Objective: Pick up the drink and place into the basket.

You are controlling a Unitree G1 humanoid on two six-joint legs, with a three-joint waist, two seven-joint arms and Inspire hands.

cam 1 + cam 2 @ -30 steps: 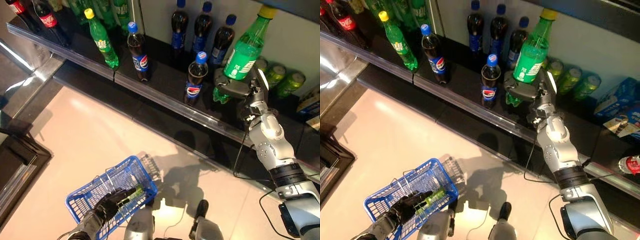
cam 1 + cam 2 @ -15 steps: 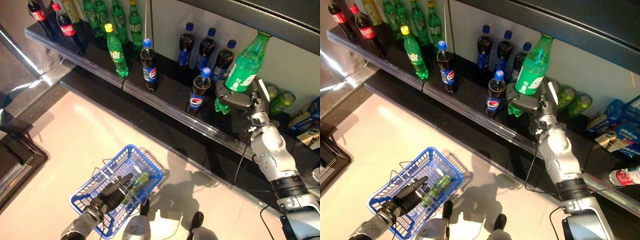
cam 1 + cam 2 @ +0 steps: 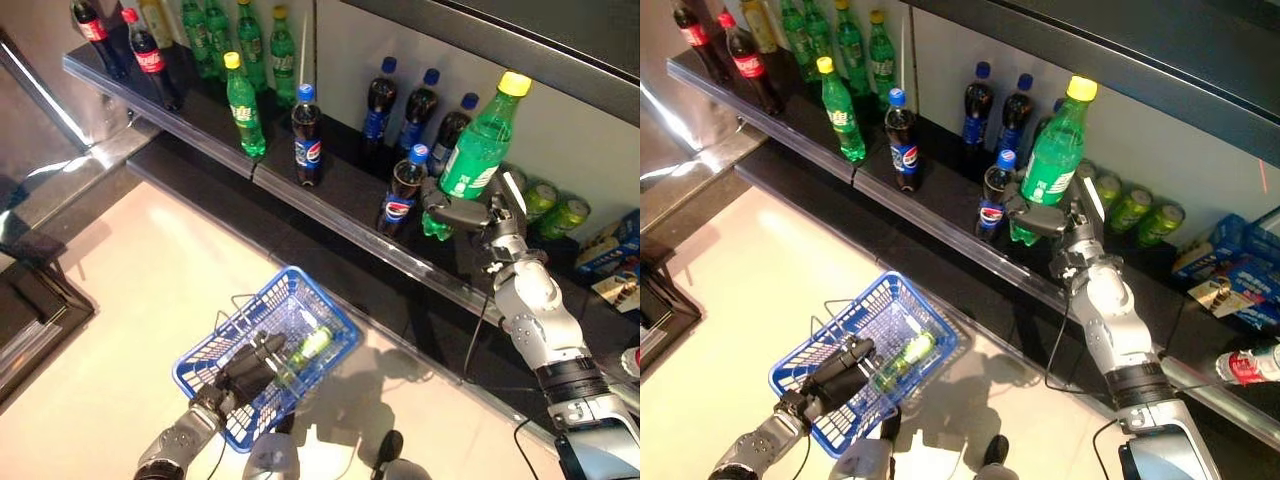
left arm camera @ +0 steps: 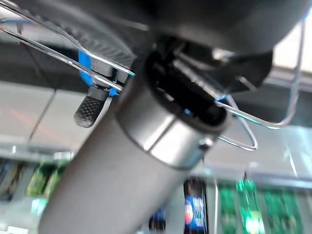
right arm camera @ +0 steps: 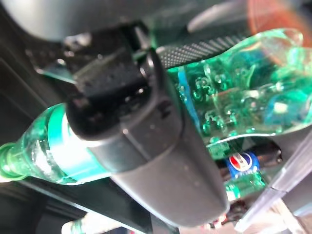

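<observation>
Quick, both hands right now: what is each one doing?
Left hand: shut on the blue basket handle.
Right hand: shut on the green bottle, lifted above the shelf.

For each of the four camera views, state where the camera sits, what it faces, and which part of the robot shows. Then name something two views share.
Left eye, head: looks down at shelf and blue basket; both arms show.
Right eye: same scene, slightly offset.
Left wrist: faces basket handle; left hand.
Right wrist: right hand round green bottle.
Shared: that green bottle.
</observation>
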